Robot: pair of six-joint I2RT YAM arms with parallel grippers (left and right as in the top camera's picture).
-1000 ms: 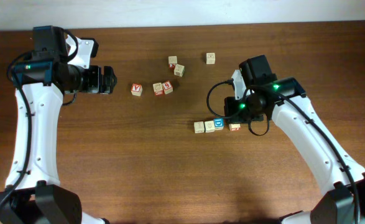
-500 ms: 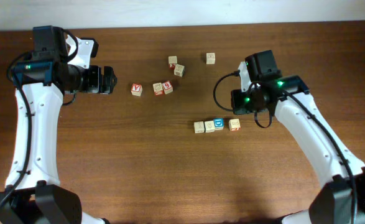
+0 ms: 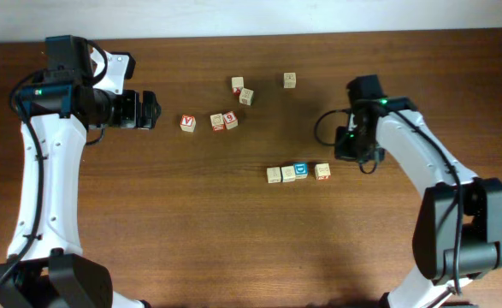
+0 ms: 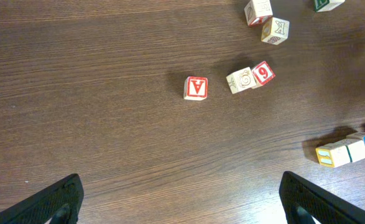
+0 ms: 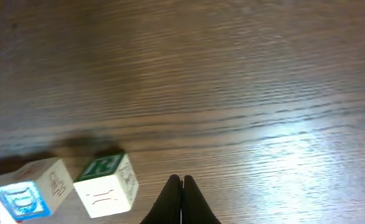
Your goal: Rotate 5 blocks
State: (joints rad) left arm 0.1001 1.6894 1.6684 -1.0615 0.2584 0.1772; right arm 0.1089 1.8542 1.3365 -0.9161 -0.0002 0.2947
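Right tool [image 5: 182, 198] pinched together, empty, near 1 block [image 5: 107, 185] (left tool [image 4: 182, 202] gapes, fingers [image 4: 53, 200] cropped).

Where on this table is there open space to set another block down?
Free: the bare wood on the near side of the four-block row, and the patch between that row and the red V block. Crowded: the far middle, around the red 9 block, the pair beyond it and the lone block.

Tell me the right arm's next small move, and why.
Probably lower the right claw and push the nearest block left against the rest of its row. It is shut on nothing and sits just off the nearest block, so it can push that block without taking hold of it.
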